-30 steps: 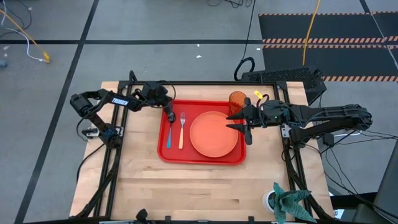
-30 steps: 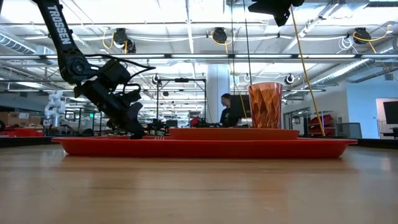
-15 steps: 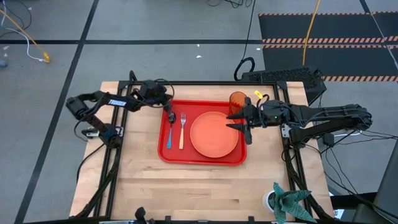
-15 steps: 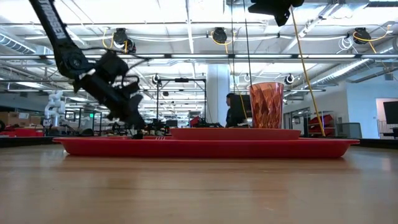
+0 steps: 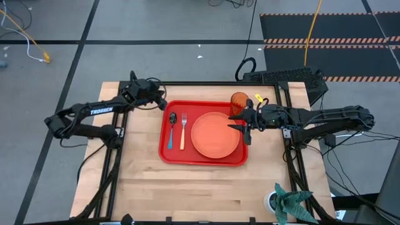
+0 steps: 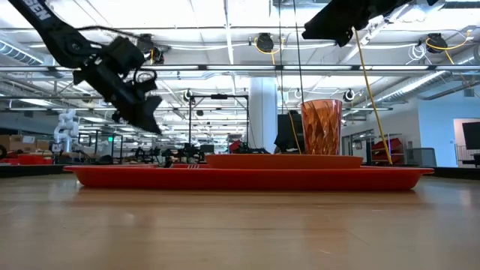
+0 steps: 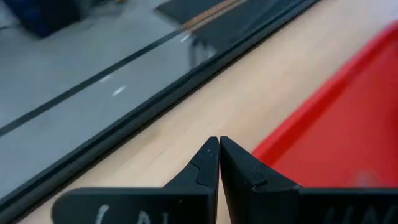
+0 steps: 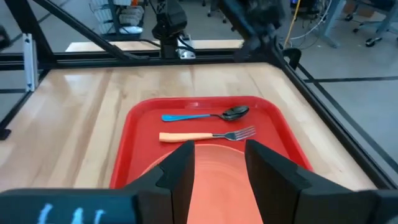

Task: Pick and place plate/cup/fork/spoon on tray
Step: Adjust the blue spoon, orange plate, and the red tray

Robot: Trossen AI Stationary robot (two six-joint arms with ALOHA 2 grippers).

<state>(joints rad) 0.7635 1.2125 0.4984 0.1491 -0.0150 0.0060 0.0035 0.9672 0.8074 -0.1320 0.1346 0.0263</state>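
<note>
I count one red tray point(image 5: 203, 157) on the one wooden table point(image 5: 206, 187). On that tray I see one orange-salmon plate point(image 5: 215, 135), one amber cup point(image 5: 238, 101) at the tray's far right corner, one fork point(image 5: 183, 130) with an orange-tan handle, and one spoon point(image 5: 171, 129) with a light-blue handle, so two pieces of cutlery, lying side by side left of the plate. That makes four items on the tray. I have two arms, each with one gripper: the left gripper point(image 5: 161, 105) just off the tray's far left corner, the right gripper point(image 5: 242, 128) over the tray's right edge.
</note>
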